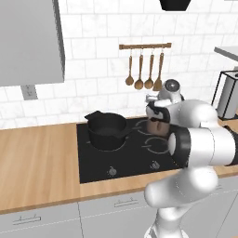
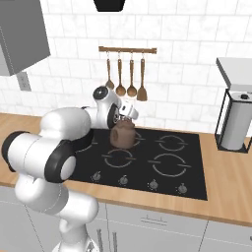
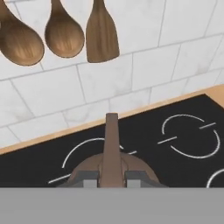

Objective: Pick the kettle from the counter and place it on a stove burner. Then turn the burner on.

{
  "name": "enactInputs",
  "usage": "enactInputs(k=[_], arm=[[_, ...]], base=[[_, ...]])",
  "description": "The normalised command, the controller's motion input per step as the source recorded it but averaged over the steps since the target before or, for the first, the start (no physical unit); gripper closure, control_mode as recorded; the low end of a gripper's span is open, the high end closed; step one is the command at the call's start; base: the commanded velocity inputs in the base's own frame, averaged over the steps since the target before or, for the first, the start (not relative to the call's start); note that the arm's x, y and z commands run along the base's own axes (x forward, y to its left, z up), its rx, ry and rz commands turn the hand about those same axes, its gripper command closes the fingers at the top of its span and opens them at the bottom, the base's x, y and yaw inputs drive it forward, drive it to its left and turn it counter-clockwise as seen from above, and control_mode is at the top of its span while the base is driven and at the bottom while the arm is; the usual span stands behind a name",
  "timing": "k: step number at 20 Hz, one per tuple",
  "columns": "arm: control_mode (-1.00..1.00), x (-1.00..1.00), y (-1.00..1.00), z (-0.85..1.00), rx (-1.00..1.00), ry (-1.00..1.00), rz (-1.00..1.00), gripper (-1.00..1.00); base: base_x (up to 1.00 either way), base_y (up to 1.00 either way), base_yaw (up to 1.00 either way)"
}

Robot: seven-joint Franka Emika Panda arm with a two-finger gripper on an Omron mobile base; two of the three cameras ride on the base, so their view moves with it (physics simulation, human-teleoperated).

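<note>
Closest to your hand camera, the gripper (image 3: 112,177) has its fingers pinched narrow on the arched handle (image 3: 111,144) of the kettle (image 3: 94,168), one finger on each side of the brown strip. That is the sensible place to take it: the handle is thin, stiff and centred over the round body, so the kettle should hang level beneath the grip. Treat it as a small, rigid, fairly light pot (smooth-sided, so a grasp on the body would likely slip), and expect it to swing a little if you tilt the wrist.

From the right base view, the kettle (image 2: 122,134) is over the black stove (image 2: 147,162), at the rear burner left of centre, with the gripper (image 2: 124,117) just above it. Whether its base already rests on the glass or hangs just clear, you cannot tell; the body hides its own underside.

In the left base view your arm's forearm covers part of the knob row (image 2: 138,182). Farther left sits the black saucepan (image 1: 108,130) on another burner, well apart from the kettle. Beyond, wooden utensils (image 2: 125,78) hang on the tiled wall, and the spout's direction is hard to make out.
</note>
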Motion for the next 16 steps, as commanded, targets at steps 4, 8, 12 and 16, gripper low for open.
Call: enactInputs(k=[4, 8, 12, 16], arm=[[-1.00, 0.07, 0.26, -0.41, 0.00, -0.06, -0.06, 1.00], [-1.00, 0.00, 0.22, -0.58, 0.00, -0.01, -0.07, 1.00], [-1.00, 0.00, 0.11, -0.45, 0.00, -0.02, -0.06, 1.00], [-1.00, -0.01, 0.00, -0.31, 0.00, -0.03, -0.03, 1.00]], base=[[0.00, 0.00, 0.00], [0.00, 0.00, 0.00], [0.00, 0.00, 0.00], [0.00, 0.00, 0.00]])
